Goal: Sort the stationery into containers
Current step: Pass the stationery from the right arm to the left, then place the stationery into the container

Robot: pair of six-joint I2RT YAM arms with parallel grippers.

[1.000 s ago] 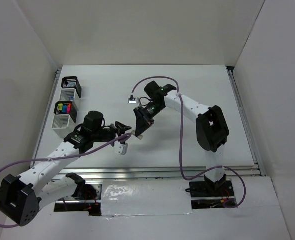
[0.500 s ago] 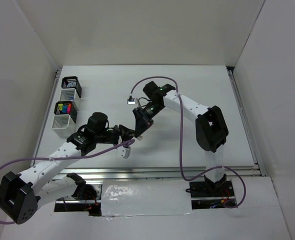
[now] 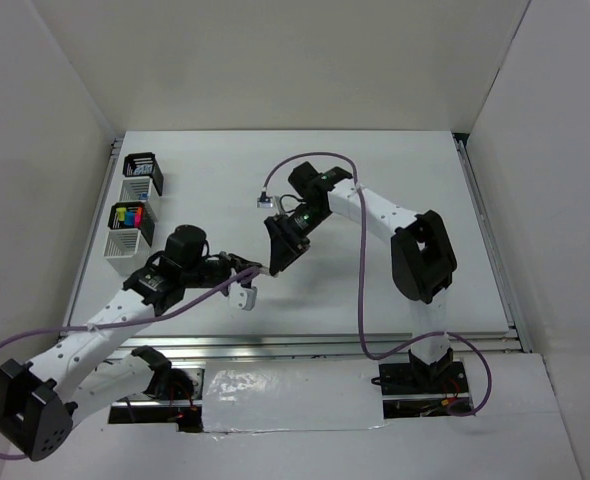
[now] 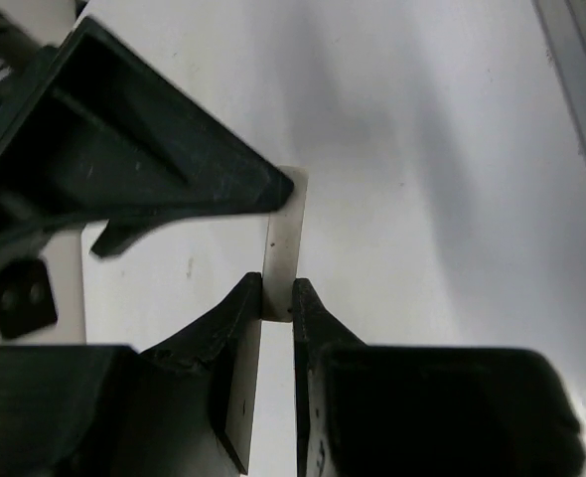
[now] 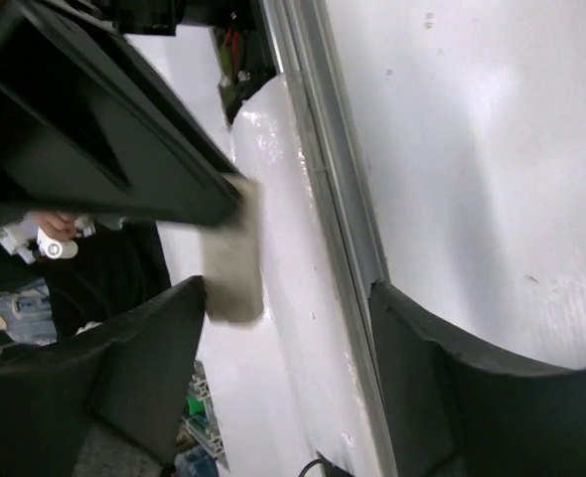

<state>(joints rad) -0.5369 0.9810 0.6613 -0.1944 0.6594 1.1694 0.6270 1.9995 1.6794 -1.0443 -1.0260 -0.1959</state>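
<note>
In the left wrist view my left gripper (image 4: 278, 293) is shut on the near end of a small flat beige eraser (image 4: 281, 248), held on edge above the white table. One black finger of the right gripper (image 4: 124, 169) reaches the eraser's far end from the left. Seen from the right wrist, my right gripper (image 5: 288, 298) stands open, and the eraser (image 5: 233, 258) lies against its left finger. From above, the two grippers meet tip to tip at mid table, left gripper (image 3: 256, 268) and right gripper (image 3: 275, 260). The containers (image 3: 138, 190) stand in a row at the far left.
One black mesh cup (image 3: 130, 215) in the row holds coloured highlighters (image 3: 127, 213). Another black mesh cup (image 3: 142, 165) stands at the far end and a white slatted one (image 3: 125, 243) at the near end. Purple cables trail from both arms. A metal rail (image 3: 305, 343) runs along the near table edge.
My left gripper has closed onto the eraser over the last second. The right gripper, shut on the eraser before, has opened and let it go. The left arm shifted slightly.
</note>
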